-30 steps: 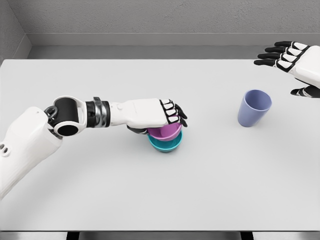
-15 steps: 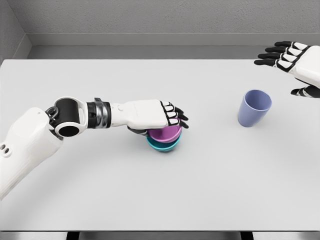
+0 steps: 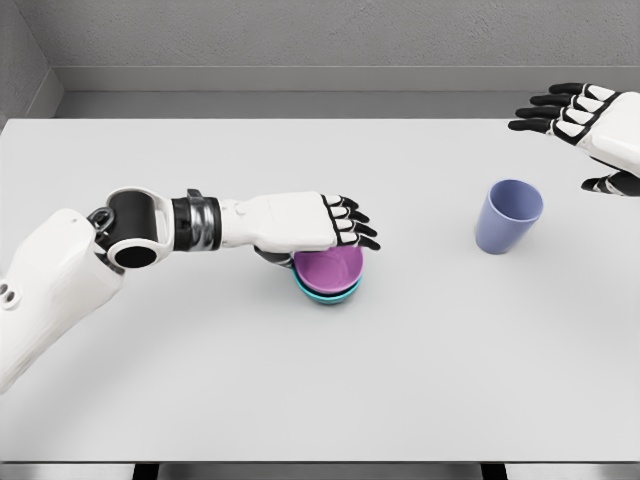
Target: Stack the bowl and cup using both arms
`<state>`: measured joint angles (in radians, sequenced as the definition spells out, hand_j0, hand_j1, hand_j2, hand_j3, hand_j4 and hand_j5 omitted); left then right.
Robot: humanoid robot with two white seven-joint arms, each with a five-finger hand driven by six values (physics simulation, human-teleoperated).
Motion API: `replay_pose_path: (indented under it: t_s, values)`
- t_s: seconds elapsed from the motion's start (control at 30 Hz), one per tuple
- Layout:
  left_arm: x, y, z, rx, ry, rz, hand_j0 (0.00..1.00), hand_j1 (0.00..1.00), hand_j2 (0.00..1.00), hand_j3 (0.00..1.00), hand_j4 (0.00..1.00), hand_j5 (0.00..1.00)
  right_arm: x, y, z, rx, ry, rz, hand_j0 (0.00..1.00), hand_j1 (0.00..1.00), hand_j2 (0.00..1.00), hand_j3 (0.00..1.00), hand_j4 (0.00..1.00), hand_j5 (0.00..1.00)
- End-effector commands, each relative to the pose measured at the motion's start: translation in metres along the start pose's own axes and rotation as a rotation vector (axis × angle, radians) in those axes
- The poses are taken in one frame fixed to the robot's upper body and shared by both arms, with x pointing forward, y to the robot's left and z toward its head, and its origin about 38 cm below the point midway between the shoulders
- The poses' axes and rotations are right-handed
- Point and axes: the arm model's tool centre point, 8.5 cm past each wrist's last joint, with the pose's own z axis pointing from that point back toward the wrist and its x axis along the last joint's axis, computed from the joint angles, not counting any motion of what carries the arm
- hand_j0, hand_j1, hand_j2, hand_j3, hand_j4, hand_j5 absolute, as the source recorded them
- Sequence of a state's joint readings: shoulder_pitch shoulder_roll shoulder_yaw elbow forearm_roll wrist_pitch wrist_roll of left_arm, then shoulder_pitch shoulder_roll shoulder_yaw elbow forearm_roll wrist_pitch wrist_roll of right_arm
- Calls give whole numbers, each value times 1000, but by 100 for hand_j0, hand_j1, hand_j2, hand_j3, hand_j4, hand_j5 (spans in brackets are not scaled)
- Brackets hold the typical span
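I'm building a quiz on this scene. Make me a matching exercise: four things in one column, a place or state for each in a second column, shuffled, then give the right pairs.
Things
1. purple bowl
2. teal bowl
3. blue cup
4. right hand

Places or states
A. stands alone and upright on the right part of the table
B. at the bottom of the stack, resting on the table
C. fingers spread, holding nothing, near the far right edge
D. nested in another bowl, with the left hand over its far rim

Pairs: 1-D, 2-B, 3-A, 4-C
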<state>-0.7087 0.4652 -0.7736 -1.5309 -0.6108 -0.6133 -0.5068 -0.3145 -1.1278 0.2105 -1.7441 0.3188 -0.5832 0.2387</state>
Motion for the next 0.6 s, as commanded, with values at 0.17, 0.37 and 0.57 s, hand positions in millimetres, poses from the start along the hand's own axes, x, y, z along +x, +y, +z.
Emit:
replay_pose_path:
  t_s: [0.17,0.37,0.57]
  values:
    - [-2,3,8,1,7,-3,100,100,100,100,100,100,-1,-1,0,-4,1,-3,100,100,100,100,100,100]
    - [-11,2,34,-2,26,27,100,100,100,100,100,100,-1,-1,1,0,3,-2,100,100,100,100,100,100]
    - [-33,-8,88,9,87,149,100,100,100,100,100,100,-2,-1,2,3,5,-1,100,100,100,100,100,100]
